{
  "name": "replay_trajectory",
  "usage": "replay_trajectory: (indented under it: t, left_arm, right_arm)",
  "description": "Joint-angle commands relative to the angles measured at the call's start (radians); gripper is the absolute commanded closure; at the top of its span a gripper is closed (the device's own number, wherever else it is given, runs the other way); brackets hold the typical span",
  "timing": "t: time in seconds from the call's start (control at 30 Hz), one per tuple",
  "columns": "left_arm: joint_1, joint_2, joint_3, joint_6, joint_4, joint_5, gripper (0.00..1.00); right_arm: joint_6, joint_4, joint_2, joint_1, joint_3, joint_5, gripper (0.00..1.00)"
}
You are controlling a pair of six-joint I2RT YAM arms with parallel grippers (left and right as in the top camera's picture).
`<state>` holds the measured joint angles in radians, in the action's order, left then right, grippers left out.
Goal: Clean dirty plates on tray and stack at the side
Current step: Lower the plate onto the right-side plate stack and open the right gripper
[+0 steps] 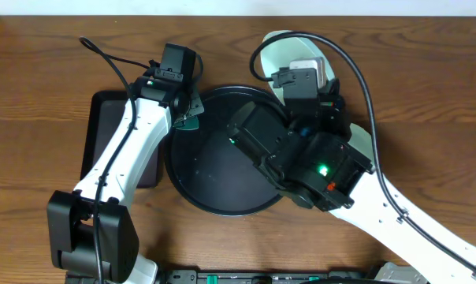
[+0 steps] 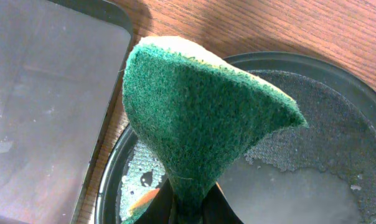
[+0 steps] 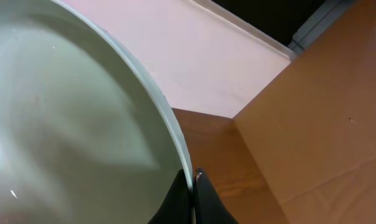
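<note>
My left gripper [image 1: 187, 109] is shut on a green scouring sponge [image 2: 200, 112] with a yellow back and holds it over the left rim of the large round black tray [image 1: 206, 177]. In the left wrist view its fingers [image 2: 191, 210] pinch the sponge's lower end, and the tray floor [image 2: 337, 130] is wet and foamy. My right gripper [image 3: 193, 179] is shut on the rim of a light blue-green plate [image 3: 63, 124]. The overhead view shows this plate [image 1: 284, 43] held tilted beyond the tray's far right edge. No plate shows on the tray; another plate shows in part right of the tray, beside my right gripper.
A smaller rectangular black tray [image 1: 104, 130] lies left of the round tray, under my left arm; it also shows in the left wrist view [image 2: 45, 93]. My right arm [image 1: 317, 158] covers the round tray's right half. A brown box [image 3: 325, 106] stands beyond the plate.
</note>
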<state>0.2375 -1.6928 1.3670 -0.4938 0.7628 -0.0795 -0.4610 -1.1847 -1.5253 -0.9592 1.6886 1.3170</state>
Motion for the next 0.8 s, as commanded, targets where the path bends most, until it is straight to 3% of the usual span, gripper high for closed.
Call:
replay_trajectory:
  t: [0.0, 0.3, 0.57, 0.77]
  left_arm:
    - [-0.003, 0.0, -0.002, 0.002, 0.003, 0.002, 0.92]
    - [-0.003, 0.0, -0.002, 0.002, 0.003, 0.002, 0.92]
    - [-0.003, 0.0, -0.002, 0.002, 0.005, 0.002, 0.92]
    - [-0.003, 0.0, -0.002, 0.003, 0.019, 0.002, 0.93]
  right_arm:
    - [-0.045, -0.004, 0.016, 0.006, 0.006, -0.051, 0.99]
    - [-0.052, -0.035, 0.016, 0.25, -0.019, -0.685, 0.99]
    - [0.168, -0.017, 0.016, 0.54, -0.081, -1.261, 0.99]
    - [0.268, -0.022, 0.016, 0.731, -0.084, -1.502, 0.99]
